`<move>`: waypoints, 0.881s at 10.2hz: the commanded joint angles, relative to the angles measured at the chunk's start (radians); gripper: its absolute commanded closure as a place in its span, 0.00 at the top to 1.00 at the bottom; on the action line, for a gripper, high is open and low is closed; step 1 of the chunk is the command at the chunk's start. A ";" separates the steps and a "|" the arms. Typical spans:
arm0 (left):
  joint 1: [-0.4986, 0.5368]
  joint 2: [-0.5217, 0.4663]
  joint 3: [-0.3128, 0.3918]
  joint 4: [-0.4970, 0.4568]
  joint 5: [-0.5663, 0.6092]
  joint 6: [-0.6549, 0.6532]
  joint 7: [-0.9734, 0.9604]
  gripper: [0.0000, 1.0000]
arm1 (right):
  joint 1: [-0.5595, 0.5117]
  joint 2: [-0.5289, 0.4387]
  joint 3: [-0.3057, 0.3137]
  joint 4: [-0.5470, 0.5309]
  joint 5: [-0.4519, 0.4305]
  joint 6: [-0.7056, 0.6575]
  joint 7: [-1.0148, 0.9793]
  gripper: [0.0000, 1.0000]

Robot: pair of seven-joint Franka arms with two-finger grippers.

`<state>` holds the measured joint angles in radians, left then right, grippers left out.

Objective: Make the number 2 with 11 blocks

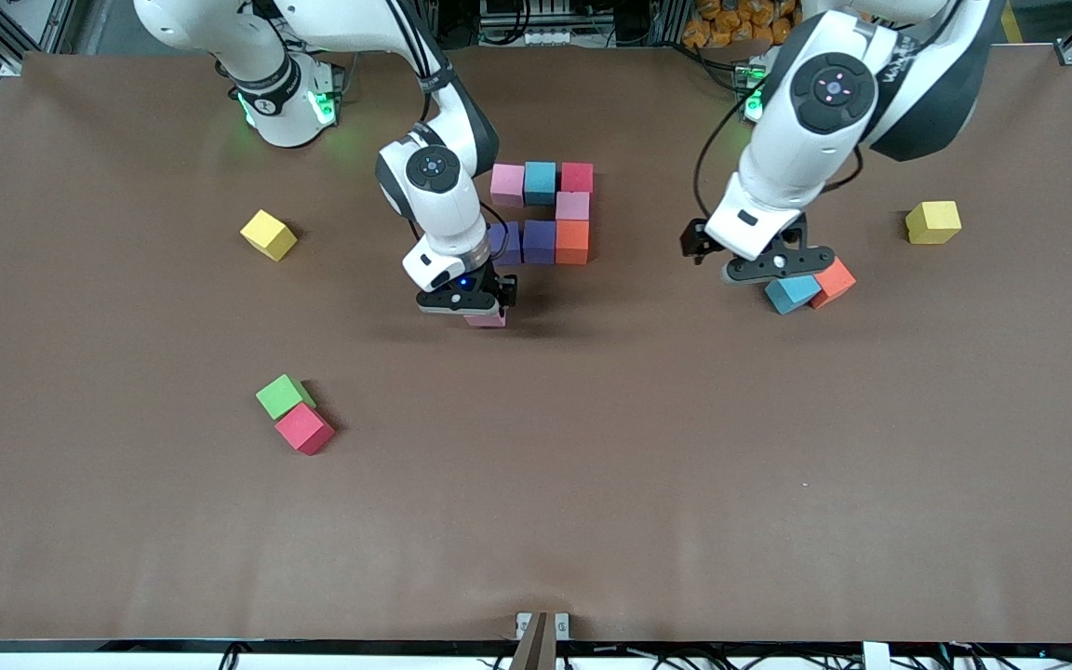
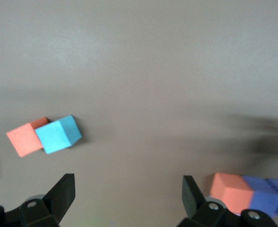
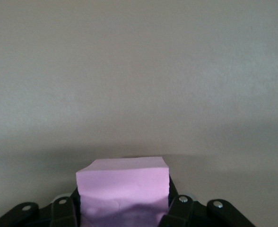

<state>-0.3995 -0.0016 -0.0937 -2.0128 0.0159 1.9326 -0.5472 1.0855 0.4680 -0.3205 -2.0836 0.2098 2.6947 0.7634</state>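
The brown table (image 1: 592,484) is seen spread wide, and on it the partly built number 2 (image 1: 550,214) is laid out near the robots' bases: a pink, a blue and a red cube in the top row, pink and orange beneath the red, two purple beside the orange. A pink cube (image 3: 122,189) is gripped by the right gripper (image 1: 473,312), held low, just nearer the camera than the purple cubes. The left gripper (image 1: 773,270) is held wide open over a touching blue cube (image 2: 58,134) and orange cube (image 2: 23,138). A green cube (image 1: 283,395) and red cube (image 1: 304,429) are left touching, nearer the camera.
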 commanded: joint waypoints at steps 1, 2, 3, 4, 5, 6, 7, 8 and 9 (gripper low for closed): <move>0.146 -0.049 -0.128 -0.070 0.061 0.006 0.149 1.00 | -0.003 -0.049 0.038 -0.059 -0.023 0.008 0.089 0.11; 0.178 -0.051 -0.152 -0.111 0.074 0.035 0.236 1.00 | -0.007 -0.054 0.058 -0.065 -0.030 0.008 0.111 0.11; 0.201 -0.054 -0.156 -0.153 0.076 0.075 0.297 1.00 | -0.003 -0.057 0.060 -0.076 -0.077 0.008 0.153 0.11; 0.220 -0.058 -0.156 -0.194 0.078 0.118 0.384 1.00 | 0.004 -0.060 0.061 -0.082 -0.146 0.007 0.212 0.11; 0.252 -0.066 -0.156 -0.234 0.078 0.158 0.489 1.00 | 0.017 -0.061 0.061 -0.084 -0.206 0.005 0.261 0.11; 0.280 -0.067 -0.156 -0.263 0.076 0.184 0.603 1.00 | 0.030 -0.062 0.061 -0.087 -0.240 0.001 0.299 0.11; 0.292 -0.080 -0.156 -0.297 0.076 0.203 0.666 1.00 | 0.043 -0.060 0.061 -0.088 -0.245 -0.001 0.316 0.10; 0.291 -0.098 -0.158 -0.329 0.076 0.209 0.709 1.00 | 0.050 -0.060 0.061 -0.090 -0.245 -0.003 0.332 0.10; 0.289 -0.118 -0.159 -0.364 0.078 0.215 0.725 1.00 | 0.068 -0.058 0.060 -0.096 -0.247 -0.003 0.341 0.10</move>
<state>-0.1170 -0.0416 -0.2336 -2.2955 0.0747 2.1238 0.1386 1.1293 0.4466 -0.2552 -2.1408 -0.0037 2.6940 1.0551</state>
